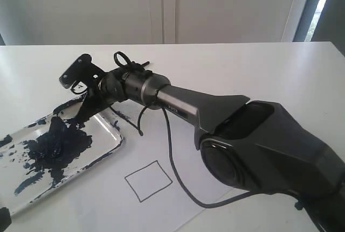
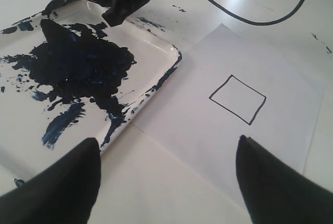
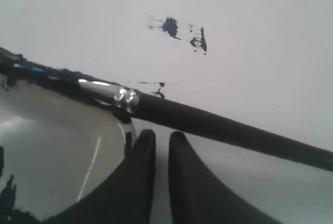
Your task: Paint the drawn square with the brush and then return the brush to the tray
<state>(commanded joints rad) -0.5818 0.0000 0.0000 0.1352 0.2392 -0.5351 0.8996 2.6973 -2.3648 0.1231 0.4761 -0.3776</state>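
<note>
Your right gripper (image 3: pixel 162 135) hangs low at the far corner of the tray (image 1: pixel 105 135). Its two fingers are almost together with only a sliver of gap, and you can see nothing between them. The brush (image 3: pixel 208 122) runs crosswise just past the tips, not in the pinch as far as the wrist view shows. Its silver band sits at the tray's rim, with the wet end along the tray edge and the black handle out over the white table. Your left gripper (image 2: pixel 166 182) is spread wide and empty, hovering by the tray and the paper (image 2: pixel 208 146). The drawn square (image 1: pixel 148 181) sits on that paper beside the tray, its inside bare white. Treat the brush as light, thin and stiff. Being round, it will likely roll or pivot in a loose pinch, and the paint near the band looks slick. Take it on the clean handle a little behind the band, square across the jaws.
</note>
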